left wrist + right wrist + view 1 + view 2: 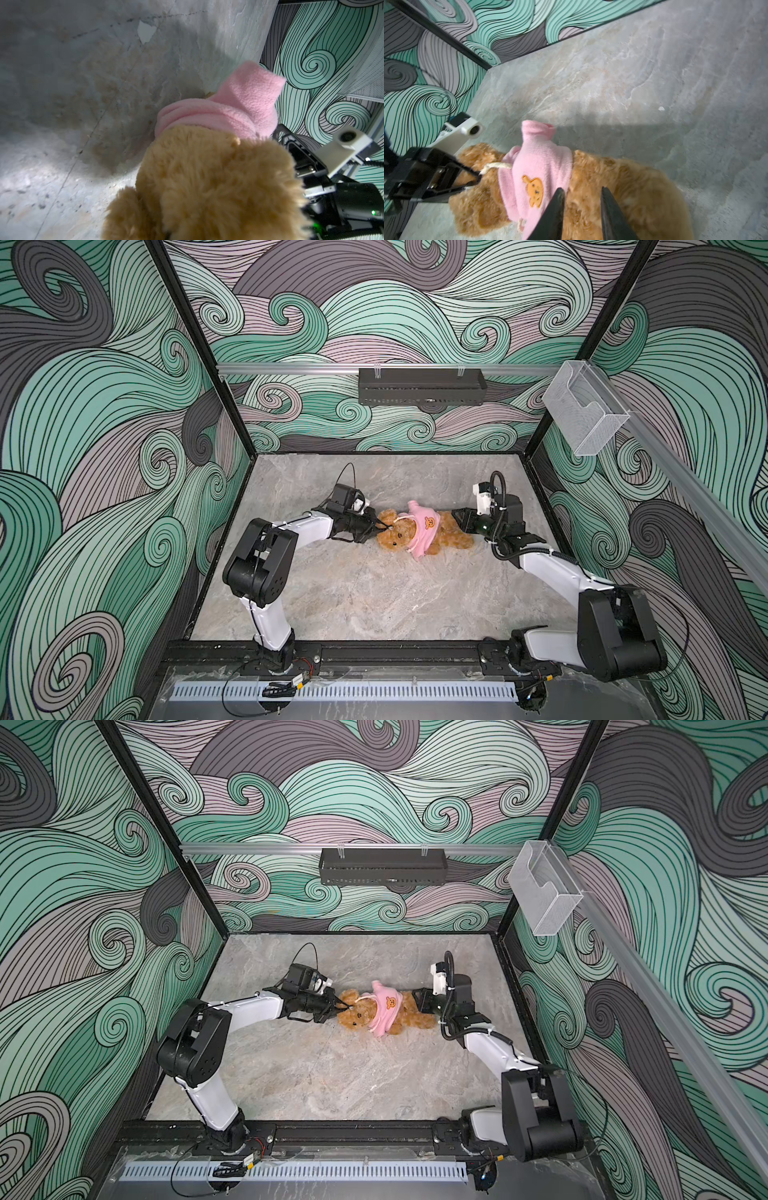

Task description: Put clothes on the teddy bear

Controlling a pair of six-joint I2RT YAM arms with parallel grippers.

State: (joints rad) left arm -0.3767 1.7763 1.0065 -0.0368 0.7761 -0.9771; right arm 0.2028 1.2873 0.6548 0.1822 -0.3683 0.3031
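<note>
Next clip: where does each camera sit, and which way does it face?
Top views: high at the front, looking down on the table; left gripper and right gripper flank the bear.
Left wrist: behind the bear's head, facing the hoodie and right arm; its own gripper is hidden.
Right wrist: over the bear's legs, facing the left gripper shut on the cord; its own open fingers show.
Shared: both wrist views show bear and hoodie.
</note>
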